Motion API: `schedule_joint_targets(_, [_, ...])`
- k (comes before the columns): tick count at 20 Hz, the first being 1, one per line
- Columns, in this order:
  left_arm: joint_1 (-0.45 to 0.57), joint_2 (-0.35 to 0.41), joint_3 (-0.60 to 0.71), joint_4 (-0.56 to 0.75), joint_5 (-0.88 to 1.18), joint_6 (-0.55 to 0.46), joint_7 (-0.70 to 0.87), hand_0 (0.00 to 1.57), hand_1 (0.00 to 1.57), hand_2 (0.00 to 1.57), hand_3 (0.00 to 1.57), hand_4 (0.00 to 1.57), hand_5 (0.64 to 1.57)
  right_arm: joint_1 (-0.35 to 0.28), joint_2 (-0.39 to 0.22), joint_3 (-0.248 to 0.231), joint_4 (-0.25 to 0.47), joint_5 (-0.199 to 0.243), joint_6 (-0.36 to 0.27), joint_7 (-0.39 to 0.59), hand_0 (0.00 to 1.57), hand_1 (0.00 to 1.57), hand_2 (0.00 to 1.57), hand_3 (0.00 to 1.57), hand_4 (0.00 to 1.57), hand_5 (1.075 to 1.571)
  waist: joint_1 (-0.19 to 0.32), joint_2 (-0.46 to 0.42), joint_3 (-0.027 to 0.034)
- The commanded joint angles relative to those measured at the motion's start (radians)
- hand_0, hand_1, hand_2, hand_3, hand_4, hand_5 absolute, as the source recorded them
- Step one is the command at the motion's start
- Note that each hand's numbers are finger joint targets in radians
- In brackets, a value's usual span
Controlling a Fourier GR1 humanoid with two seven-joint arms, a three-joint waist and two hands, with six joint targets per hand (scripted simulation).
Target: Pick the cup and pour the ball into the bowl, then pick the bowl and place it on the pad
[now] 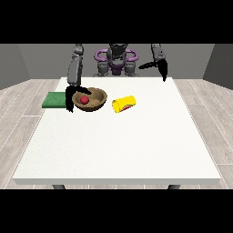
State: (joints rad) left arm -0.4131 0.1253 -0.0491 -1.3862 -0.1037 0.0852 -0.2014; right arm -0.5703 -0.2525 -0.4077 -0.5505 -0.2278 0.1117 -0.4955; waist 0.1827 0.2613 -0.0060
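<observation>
A brown wooden bowl [94, 101] stands on the white table [123, 145] with a red ball [84, 99] inside it. The hand at the view's left [70, 96] is at the bowl's left rim, its thumb reaching over the rim and its fingers hanging down outside. A yellow cup [123, 104] lies on its side just right of the bowl. The green pad [55, 100] lies at the table's left edge, beside that hand. The hand at the view's right [160, 67] hangs in the air at the far right, fingers relaxed, holding nothing.
The robot's torso [116, 61] stands behind the table's far edge. The table's left edge runs close by the pad.
</observation>
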Motion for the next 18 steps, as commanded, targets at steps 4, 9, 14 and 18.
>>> schedule_joint_targets(4, [-0.053,0.014,0.000,-0.067,0.027,-0.040,0.027,0.00,0.00,0.00,0.00,0.47,1.564,0.091,-0.057,0.045,0.082,0.132,-0.260,0.070,1.57,1.57,1.57,1.09,0.85,1.505,0.079,0.070,0.0037])
schedule_joint_targets(9, [-0.074,-0.009,-0.021,-0.024,0.013,-0.038,0.009,0.00,0.00,0.00,0.00,0.71,1.515,0.104,-0.074,0.121,0.019,0.243,-0.445,0.090,1.57,1.57,1.57,1.49,0.93,1.563,0.094,0.068,0.0003])
schedule_joint_targets(14, [0.002,-0.016,-0.003,0.049,0.039,-0.054,-0.005,0.00,0.00,0.00,0.00,0.96,1.423,0.075,-0.127,0.167,-0.009,0.278,-0.474,0.343,1.57,1.57,1.57,1.05,0.86,1.567,0.078,-0.095,0.0017])
schedule_joint_targets(18, [0.058,0.005,0.061,0.159,0.071,-0.060,0.021,0.00,0.00,0.00,0.00,0.99,1.419,0.020,-0.109,0.257,-0.053,0.334,-0.462,0.582,1.57,1.57,1.57,0.97,0.82,1.564,-0.020,-0.275,0.0027])
